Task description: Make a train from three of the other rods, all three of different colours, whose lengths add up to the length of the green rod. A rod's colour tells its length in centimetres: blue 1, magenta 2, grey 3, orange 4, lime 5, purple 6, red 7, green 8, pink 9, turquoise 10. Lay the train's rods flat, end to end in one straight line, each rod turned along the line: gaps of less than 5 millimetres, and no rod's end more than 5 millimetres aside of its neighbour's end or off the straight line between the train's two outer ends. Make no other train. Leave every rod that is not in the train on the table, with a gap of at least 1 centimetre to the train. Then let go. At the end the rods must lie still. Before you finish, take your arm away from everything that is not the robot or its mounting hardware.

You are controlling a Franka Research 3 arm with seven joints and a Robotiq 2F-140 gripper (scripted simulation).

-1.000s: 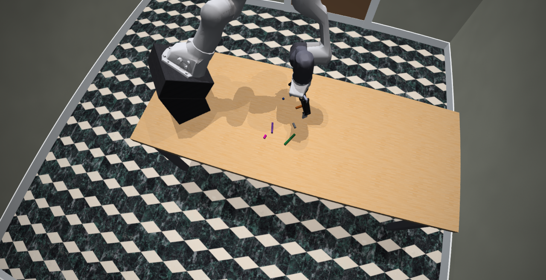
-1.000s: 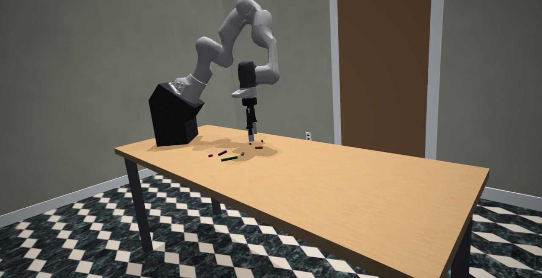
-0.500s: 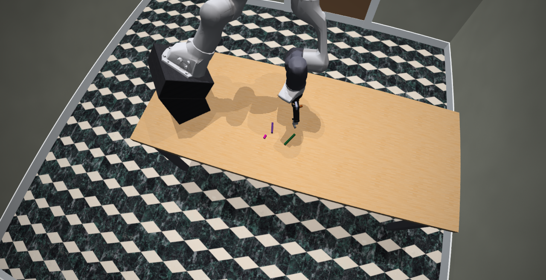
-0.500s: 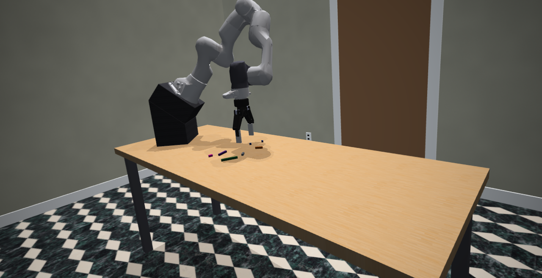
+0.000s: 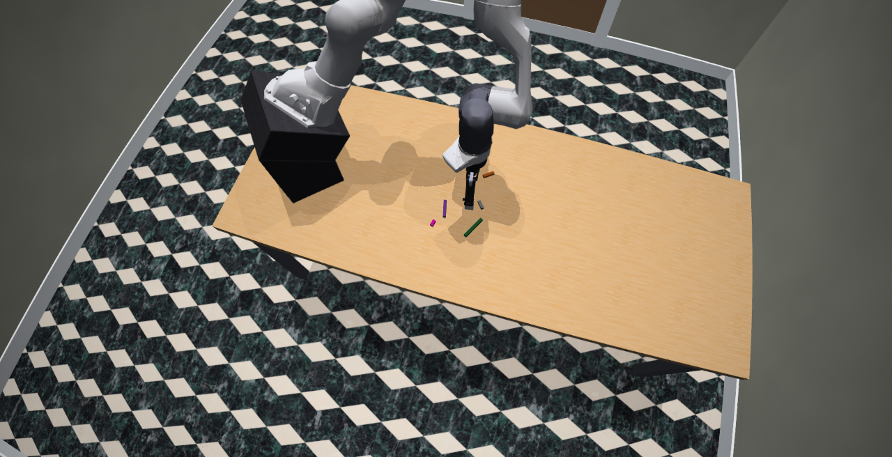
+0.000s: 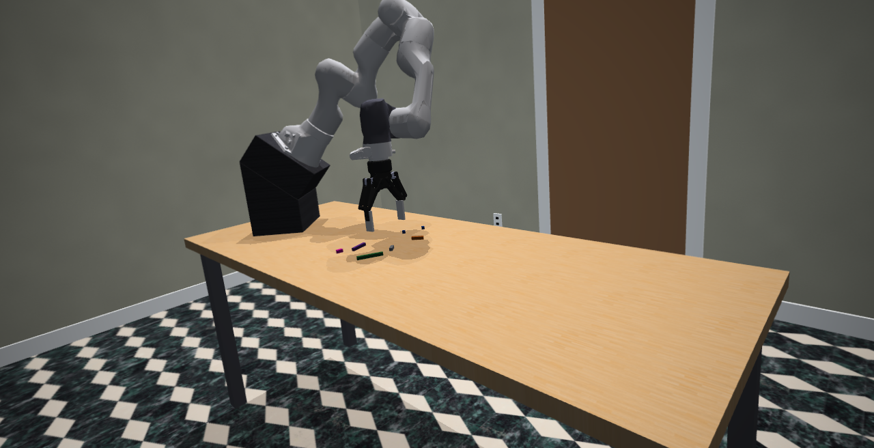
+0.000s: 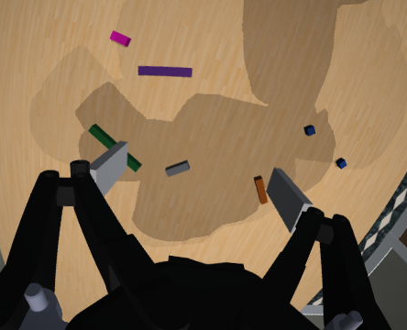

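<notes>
My gripper (image 6: pixel 385 223) (image 7: pixel 200 168) is open and empty, pointing down above the table among the rods. The green rod (image 5: pixel 473 227) (image 6: pixel 369 255) (image 7: pixel 104 137) lies flat, partly behind one finger in the wrist view. The grey rod (image 5: pixel 481 205) (image 6: pixel 391 248) (image 7: pixel 178 169) lies between the fingers in that view, with the orange rod (image 5: pixel 488 174) (image 6: pixel 417 237) (image 7: pixel 261 191) near the right finger. The purple rod (image 5: pixel 444 208) (image 6: pixel 358 246) (image 7: pixel 165 71) and magenta rod (image 5: pixel 433 223) (image 6: pixel 339 250) (image 7: pixel 119 38) lie apart. Two blue rods (image 6: pixel 403 231) (image 6: pixel 423 227) (image 7: pixel 309 130) (image 7: pixel 341 163) lie apart, hidden in the top view. No rods touch.
The wooden table (image 5: pixel 624 235) (image 6: pixel 550 298) extends far to the right of the rods. The arm's black pedestal (image 5: pixel 299 142) (image 6: pixel 274 194) stands at its left end. The arm's shadow falls over several rods.
</notes>
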